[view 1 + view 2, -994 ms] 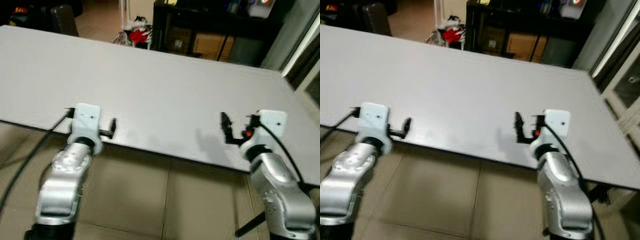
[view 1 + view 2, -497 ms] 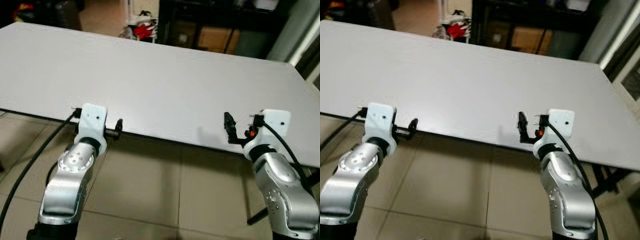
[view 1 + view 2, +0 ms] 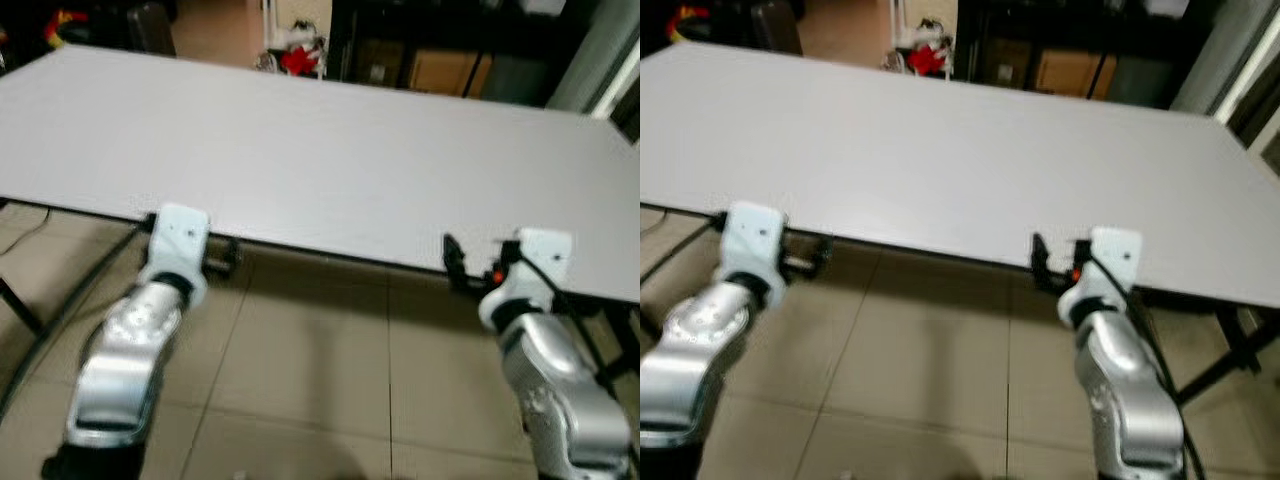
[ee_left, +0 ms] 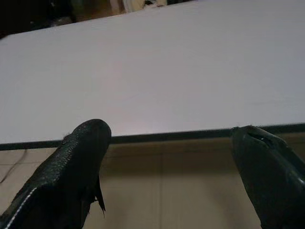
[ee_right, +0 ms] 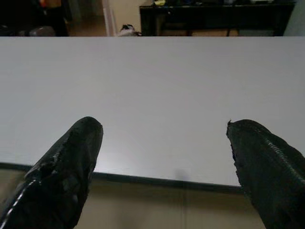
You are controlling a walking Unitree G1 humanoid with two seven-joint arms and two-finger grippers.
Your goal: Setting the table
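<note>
One table (image 3: 330,160), left claw (image 4: 167,176), right claw (image 5: 162,167) spread

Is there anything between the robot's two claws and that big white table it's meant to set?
Nothing visible. The left gripper and right gripper hang open at the near edge of the table, over tiled floor.

- Table (image 3: 320,150) cut off at left and right edges in head views.
- Red clutter (image 3: 300,60) beyond the far edge too blurred to identify.
- Left gripper (image 3: 222,262) smeared, fingers indistinct in head views.
</note>
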